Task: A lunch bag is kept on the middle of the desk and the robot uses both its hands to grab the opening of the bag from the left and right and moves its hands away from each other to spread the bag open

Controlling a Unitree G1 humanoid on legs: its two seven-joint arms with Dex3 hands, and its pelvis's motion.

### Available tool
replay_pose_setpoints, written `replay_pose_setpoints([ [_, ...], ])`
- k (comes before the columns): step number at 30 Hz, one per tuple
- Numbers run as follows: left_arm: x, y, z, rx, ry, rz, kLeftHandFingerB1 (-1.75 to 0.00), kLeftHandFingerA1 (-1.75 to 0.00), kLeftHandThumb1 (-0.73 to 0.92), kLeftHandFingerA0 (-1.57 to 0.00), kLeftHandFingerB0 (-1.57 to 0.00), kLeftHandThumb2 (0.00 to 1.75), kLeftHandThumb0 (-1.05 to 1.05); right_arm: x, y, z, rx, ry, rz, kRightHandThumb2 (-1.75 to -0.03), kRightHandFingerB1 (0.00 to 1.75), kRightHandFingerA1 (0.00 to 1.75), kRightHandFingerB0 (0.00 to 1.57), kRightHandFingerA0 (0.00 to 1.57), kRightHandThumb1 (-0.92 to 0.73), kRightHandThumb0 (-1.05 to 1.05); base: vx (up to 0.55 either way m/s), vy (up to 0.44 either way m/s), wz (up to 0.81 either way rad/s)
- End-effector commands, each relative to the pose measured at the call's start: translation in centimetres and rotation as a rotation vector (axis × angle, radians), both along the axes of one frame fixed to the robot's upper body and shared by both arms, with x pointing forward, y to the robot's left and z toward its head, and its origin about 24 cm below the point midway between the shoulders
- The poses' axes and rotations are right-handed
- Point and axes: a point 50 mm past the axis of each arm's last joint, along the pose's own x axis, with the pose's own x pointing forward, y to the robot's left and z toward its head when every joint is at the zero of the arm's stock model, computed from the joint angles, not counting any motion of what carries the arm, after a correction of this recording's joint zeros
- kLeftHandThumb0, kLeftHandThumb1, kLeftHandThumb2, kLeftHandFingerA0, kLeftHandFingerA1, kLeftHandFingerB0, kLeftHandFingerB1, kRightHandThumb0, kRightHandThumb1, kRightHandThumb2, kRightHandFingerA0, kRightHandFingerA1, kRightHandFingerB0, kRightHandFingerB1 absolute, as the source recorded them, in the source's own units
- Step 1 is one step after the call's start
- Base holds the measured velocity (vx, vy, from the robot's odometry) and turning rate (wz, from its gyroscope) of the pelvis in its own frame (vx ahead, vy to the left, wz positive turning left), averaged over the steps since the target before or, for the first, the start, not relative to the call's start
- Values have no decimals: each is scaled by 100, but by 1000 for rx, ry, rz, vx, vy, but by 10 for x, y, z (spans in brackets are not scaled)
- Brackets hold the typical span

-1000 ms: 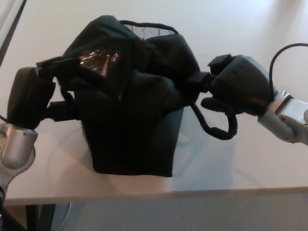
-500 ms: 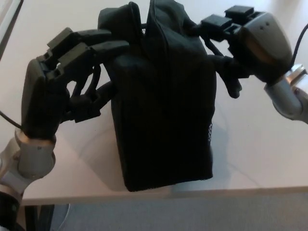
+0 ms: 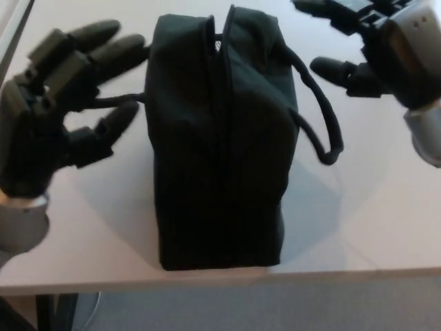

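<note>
While both hands flanked it, the scene stood thus:
Left hand (image 3: 48, 124): fingers spread, grasping nothing, just left of the bag.
Lunch bag (image 3: 217, 138): upright mid-desk (image 3: 372, 221), its top seam nearly closed.
Carry loop (image 3: 320, 117): hung off the bag's right side.
Right hand (image 3: 379, 48): released, fingers apart, holding nothing.

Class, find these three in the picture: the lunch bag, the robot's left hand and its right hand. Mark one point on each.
lunch bag (image 3: 220, 172), head view, on its black front fabric.
left hand (image 3: 52, 117), head view, on the palm, fingers spread.
right hand (image 3: 386, 48), head view, on the back of the hand.
</note>
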Motion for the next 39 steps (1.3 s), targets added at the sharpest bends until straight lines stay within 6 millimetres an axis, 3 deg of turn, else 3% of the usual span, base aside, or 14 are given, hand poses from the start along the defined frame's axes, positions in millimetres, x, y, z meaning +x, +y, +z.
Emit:
replay_pose_setpoints([
  [1, -5, 26, 17, -85, -67, 105, -53, -58, 39, -22, -18, 95, 5, -13, -27, 11, 86, -70, -67, -56, 36, 42, 45, 59, -55, -39, 0, 0, 0],
  [2, -8, 36, 20, -121, -98, 151, -54, -57, 35, -24, -23, 95, 5, -17, -36, 14, 123, -85, -77, -74, 44, 49, 37, 48, -49, -47, 0, 0, 0],
  [7, -19, 55, 22, -161, -119, 200, -34, -44, 54, -34, -29, 64, -6, -36, -61, 24, 175, -130, -107, -57, 35, 40, 44, 51, -59, -37, 0, 0, 0],
  [9, -25, 59, 19, -172, -107, 210, -51, -56, 39, -23, -16, 89, -7, -45, -68, 27, 194, -146, -119, -57, 36, 41, 45, 52, -60, -39, 0, 0, 0],
  [10, -29, 60, 17, -189, -89, 207, -30, -42, 61, -31, -28, 58, -5, -51, -71, 28, 208, -159, -122, -58, 37, 41, 48, 54, -60, -43, 0, 0, 0],
  [13, -43, 63, 7, -221, -33, 155, -29, -38, 64, -29, -22, 60, -9, -69, -82, 24, 293, -180, -117, -57, 38, 40, 48, 53, -59, -39, 0, 0, 0],
  [20, -97, 71, -42, -438, 265, 122, -28, -40, 72, -35, -19, 62, -39, -133, -105, -41, 499, -142, -121, -58, 43, 40, 56, 50, -63, -38, 0, 0, 0],
  [22, -107, 74, -55, -455, 305, 154, -28, -39, 75, -31, -17, 63, -42, -144, -106, -52, 485, -131, -143, -59, 40, 42, 46, 49, -65, -41, 0, 0, 0],
  [23, -122, 77, -73, -503, 355, 188, -29, -40, 76, -29, -18, 62, -36, -156, -109, -71, 412, -103, -173, -61, 29, 36, 19, 26, -68, -42, 0, 0, 0],
  [26, -150, 79, -103, -559, 426, 232, -32, -44, 77, -28, -17, 62, -32, -177, -111, -103, 250, -22, -236, -63, 23, 31, 11, 17, -69, -45, 0, 0, 0],
  [27, -159, 78, -111, -575, 455, 248, -33, -45, 77, -28, -16, 62, -34, -183, -110, -113, 225, 7, -241, -107, 49, 49, 0, 0, -59, -30, 0, 0, 0],
  [28, -165, 77, -114, -585, 476, 255, -33, -45, 77, -28, -16, 62, -34, -186, -109, -117, 225, 24, -236, -107, 49, 49, 0, 0, -59, -30, 0, 0, 0],
  [29, -174, 77, -119, -587, 499, 272, -33, -44, 79, -28, -18, 63, -35, -192, -106, -125, 218, 71, -231, -61, 26, 29, 8, 10, -72, -49, 0, 0, 0],
  [39, -220, 79, -154, -570, 642, 377, -33, -42, 80, -28, -20, 63, -39, -245, -94, -199, 200, 351, -288, -63, 25, 33, 8, 9, -73, -51, 0, 0, 0],
])
